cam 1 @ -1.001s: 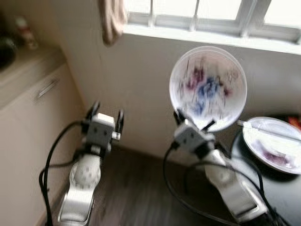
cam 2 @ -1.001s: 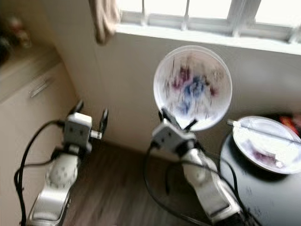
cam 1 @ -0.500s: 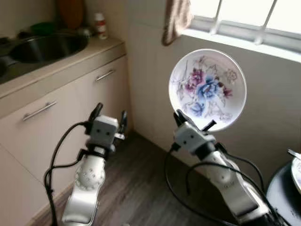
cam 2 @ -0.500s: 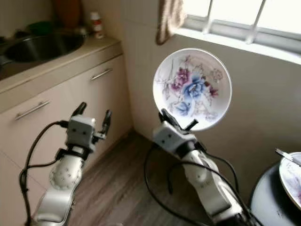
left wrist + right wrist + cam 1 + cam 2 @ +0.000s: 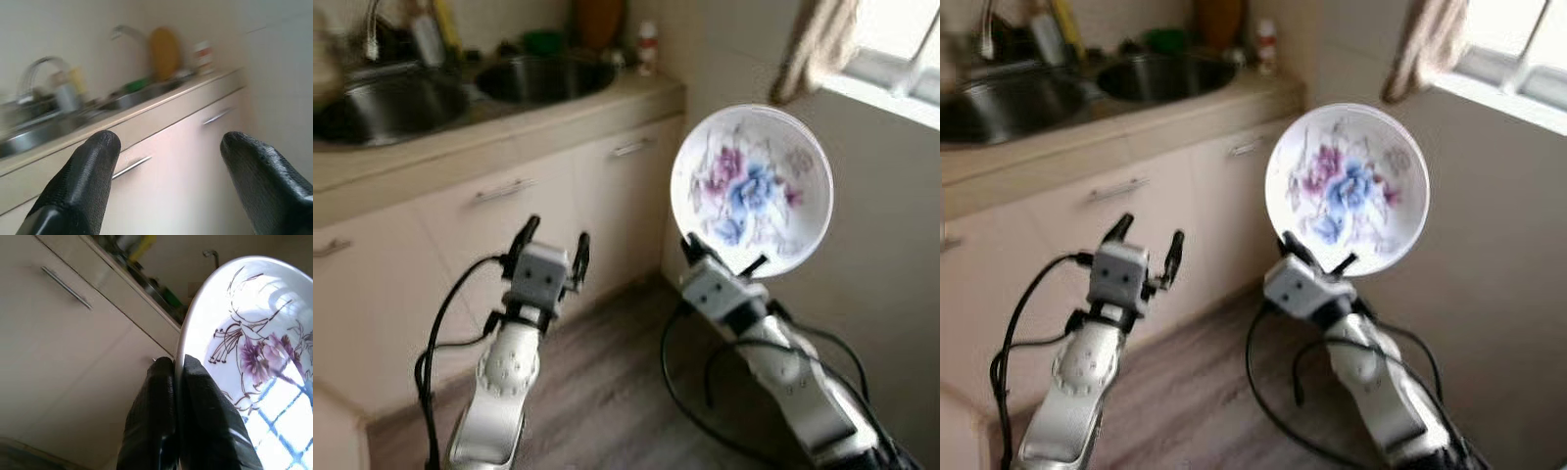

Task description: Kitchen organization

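A white plate with blue and purple flowers (image 5: 751,188) is held upright in the air, its face toward me. My right gripper (image 5: 724,266) is shut on the plate's lower rim; the right wrist view has the rim (image 5: 178,357) pinched between the two black fingers (image 5: 205,416). My left gripper (image 5: 554,247) is raised at the left, open, with nothing between its fingers (image 5: 83,181). Past them in the left wrist view is a cabinet front.
A kitchen counter (image 5: 509,132) with two steel sinks (image 5: 543,76) and a tap (image 5: 372,34) runs along the left, with beige cabinet doors and bar handles (image 5: 499,191) below. Bottles (image 5: 648,47) stand at its back. A curtain (image 5: 818,49) hangs by the window. Wood floor (image 5: 607,401) lies below.
The whole view has swung to the left: the counter and sinks came in, the window moved to the upper right edge and the black table with a second plate left. Both arms keep their pose, plate still held.
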Controlling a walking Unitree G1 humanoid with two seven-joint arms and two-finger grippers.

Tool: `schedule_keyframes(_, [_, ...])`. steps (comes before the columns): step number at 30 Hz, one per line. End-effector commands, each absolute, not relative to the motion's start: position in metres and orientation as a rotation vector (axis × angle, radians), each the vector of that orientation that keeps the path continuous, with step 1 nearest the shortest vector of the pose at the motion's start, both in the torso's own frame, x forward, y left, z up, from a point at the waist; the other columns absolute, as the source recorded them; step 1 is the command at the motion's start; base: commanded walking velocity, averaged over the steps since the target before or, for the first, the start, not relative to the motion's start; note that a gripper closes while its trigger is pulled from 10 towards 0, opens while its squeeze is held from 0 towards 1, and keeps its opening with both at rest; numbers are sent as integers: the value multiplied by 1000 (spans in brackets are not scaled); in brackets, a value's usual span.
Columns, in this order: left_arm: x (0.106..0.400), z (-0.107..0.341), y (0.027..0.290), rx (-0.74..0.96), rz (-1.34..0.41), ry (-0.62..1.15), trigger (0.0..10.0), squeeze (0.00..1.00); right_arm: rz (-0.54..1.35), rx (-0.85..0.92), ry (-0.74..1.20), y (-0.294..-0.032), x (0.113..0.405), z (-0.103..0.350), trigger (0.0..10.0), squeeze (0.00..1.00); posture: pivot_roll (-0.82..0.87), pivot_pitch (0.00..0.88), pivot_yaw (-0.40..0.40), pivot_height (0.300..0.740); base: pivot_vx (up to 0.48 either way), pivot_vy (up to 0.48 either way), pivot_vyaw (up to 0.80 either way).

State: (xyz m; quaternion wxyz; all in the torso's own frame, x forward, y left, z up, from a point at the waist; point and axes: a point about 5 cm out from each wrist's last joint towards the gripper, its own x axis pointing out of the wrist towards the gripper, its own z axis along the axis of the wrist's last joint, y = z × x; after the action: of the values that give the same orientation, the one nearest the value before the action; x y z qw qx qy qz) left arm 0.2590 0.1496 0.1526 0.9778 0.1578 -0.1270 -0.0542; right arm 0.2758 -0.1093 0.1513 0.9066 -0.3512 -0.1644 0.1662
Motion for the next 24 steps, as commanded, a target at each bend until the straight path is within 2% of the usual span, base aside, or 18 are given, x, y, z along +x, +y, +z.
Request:
schedule_keyframes(1, [259,158,145,308,-130,-284,10000,0,339,-738,-366,-111,276,157,0,0,45,0,-49,740,0,0,800])
schedule_keyframes(8, [259,159,145,306,-136,-287,10000,0,317,-654,-358,-114,277,160,196,0,46,0,-47,740,190,0,686])
schedule_keyframes(10, [259,159,145,306,-136,-287,10000,0,312,-644,-356,-115,278,160,1961,0,46,0,-46,740,302,0,0])
schedule_keyframes(11, [259,159,145,305,-137,-287,10000,0,312,-646,-357,-115,278,161,3412,0,46,0,-46,740,341,0,0])
schedule_keyframes(14, [259,159,145,305,-138,-287,10000,0,312,-647,-358,-115,278,161,3373,0,47,0,-45,740,390,0,0])
schedule_keyframes(16, [259,159,145,303,-138,-288,10000,0,309,-639,-355,-115,278,160,4196,0,49,0,-47,740,480,0,0])
schedule_keyframes(18, [259,159,145,303,-138,-288,10000,0,310,-639,-354,-115,278,160,3882,0,48,0,-47,740,480,0,0])
schedule_keyframes(20, [259,159,145,303,-140,-287,10000,0,309,-637,-353,-115,279,160,4941,0,48,0,-47,740,480,0,0])
schedule_keyframes(21, [259,159,145,303,-140,-287,10000,0,309,-637,-353,-115,279,160,4941,0,48,0,-47,740,480,0,0])
schedule_keyframes(22, [259,159,145,302,-141,-287,10000,0,310,-644,-352,-115,279,160,8118,0,48,0,-47,740,480,0,0])
schedule_keyframes(23, [259,159,145,302,-142,-287,10000,0,311,-658,-354,-114,279,160,10000,0,48,0,-47,740,480,0,0])
schedule_keyframes(24, [259,159,145,302,-144,-287,10000,0,316,-667,-347,-114,280,158,10000,0,49,0,-48,740,480,0,0])
